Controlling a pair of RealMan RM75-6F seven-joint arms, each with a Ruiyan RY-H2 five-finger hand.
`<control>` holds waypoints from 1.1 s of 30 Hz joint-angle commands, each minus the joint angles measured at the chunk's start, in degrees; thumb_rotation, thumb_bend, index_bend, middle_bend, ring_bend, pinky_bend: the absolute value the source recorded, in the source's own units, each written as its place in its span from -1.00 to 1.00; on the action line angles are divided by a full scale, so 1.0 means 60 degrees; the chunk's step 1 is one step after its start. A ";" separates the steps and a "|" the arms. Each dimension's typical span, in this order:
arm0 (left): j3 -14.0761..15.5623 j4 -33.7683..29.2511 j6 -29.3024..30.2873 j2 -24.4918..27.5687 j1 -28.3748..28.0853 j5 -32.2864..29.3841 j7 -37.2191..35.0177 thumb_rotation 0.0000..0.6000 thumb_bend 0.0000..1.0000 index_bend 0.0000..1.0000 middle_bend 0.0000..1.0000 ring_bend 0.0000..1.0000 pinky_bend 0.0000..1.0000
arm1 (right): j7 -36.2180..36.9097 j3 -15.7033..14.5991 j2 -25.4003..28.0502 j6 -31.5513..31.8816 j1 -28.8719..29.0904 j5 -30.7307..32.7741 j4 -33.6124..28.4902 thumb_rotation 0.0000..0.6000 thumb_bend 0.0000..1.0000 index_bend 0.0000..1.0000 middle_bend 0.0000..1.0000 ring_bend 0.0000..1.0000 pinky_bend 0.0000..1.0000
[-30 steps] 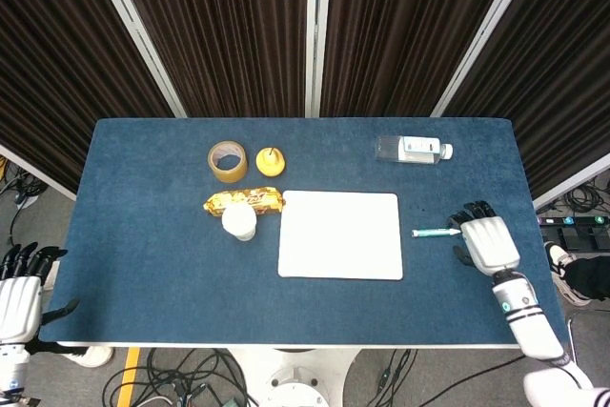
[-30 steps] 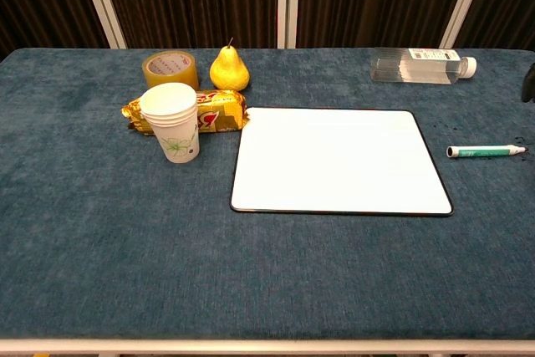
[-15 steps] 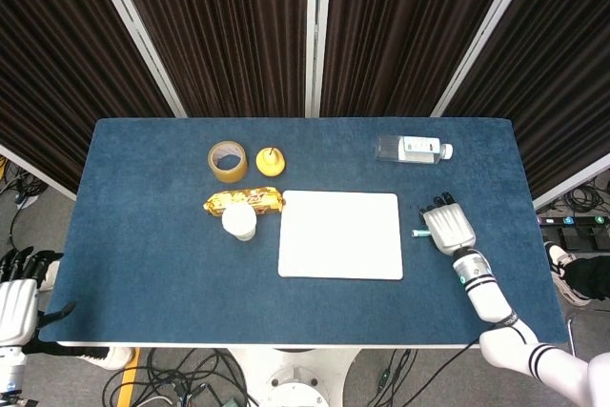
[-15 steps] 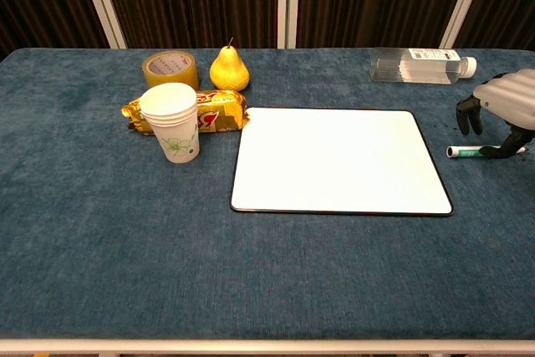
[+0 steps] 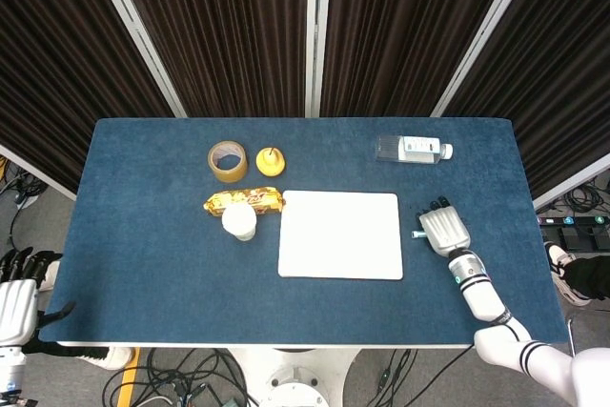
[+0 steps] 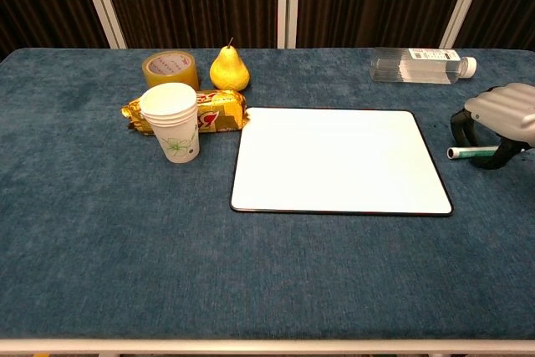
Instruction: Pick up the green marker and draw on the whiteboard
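- Green marker (image 6: 468,152) lies flat at whiteboard's (image 6: 338,159) 3 o'clock, just beside it.
- My right hand (image 6: 499,125) arches over it, fingers curled around the barrel; grip not confirmed.
- Light, rigid, slick: take mid-barrel.

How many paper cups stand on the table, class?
At least 3: the paper cups are nested in one stack in front of the snack packet, left of the whiteboard. Three rims show in the chest view; more may be hidden inside.
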 commanded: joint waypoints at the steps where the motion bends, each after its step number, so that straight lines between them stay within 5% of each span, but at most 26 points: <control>1: -0.0005 0.0018 0.0014 0.0000 0.0010 0.0001 -0.0010 1.00 -1.00 -0.50 -0.58 -0.81 -0.86 | 0.0112 0.0023 -0.0013 0.0194 0.0027 -0.0100 -0.0037 1.00 -0.37 0.20 0.13 -0.38 -0.59; 6: -0.0010 0.0029 0.0014 0.0025 0.0005 0.0032 -0.0038 1.00 -1.00 -0.50 -0.58 -0.81 -0.86 | 0.0905 0.0289 0.0520 0.0796 -0.0002 -0.0310 -0.1309 1.00 -0.26 0.42 0.28 -0.22 -0.52; 10: -0.0018 0.0031 0.0010 0.0036 -0.0020 0.0082 -0.0061 1.00 -1.00 -0.50 -0.58 -0.81 -0.86 | 0.2767 0.0930 0.1212 0.0855 0.0002 -0.0027 -0.3389 1.00 -0.22 0.48 0.31 -0.16 -0.44; 13: -0.0022 0.0026 0.0015 0.0024 -0.0033 0.0118 -0.0091 1.00 -1.00 -0.50 -0.58 -0.81 -0.86 | 0.4303 0.1467 0.1058 0.0547 0.0123 0.0511 -0.4005 1.00 -0.19 0.50 0.31 -0.13 -0.39; 23: 0.0046 0.0093 -0.0034 0.0032 0.0050 0.0081 -0.0395 1.00 -1.00 -0.50 -0.58 -0.81 -0.86 | 0.7143 0.2675 -0.1270 0.0101 0.0938 0.1614 -0.2144 1.00 -0.10 0.52 0.31 -0.13 -0.32; 33: 0.0054 0.0199 -0.0175 0.0011 0.0041 0.0028 -0.0652 1.00 -1.00 -0.50 -0.58 -0.81 -0.86 | 0.8527 0.2765 -0.3129 0.0288 0.1520 0.1288 0.0204 1.00 -0.08 0.52 0.31 -0.15 -0.31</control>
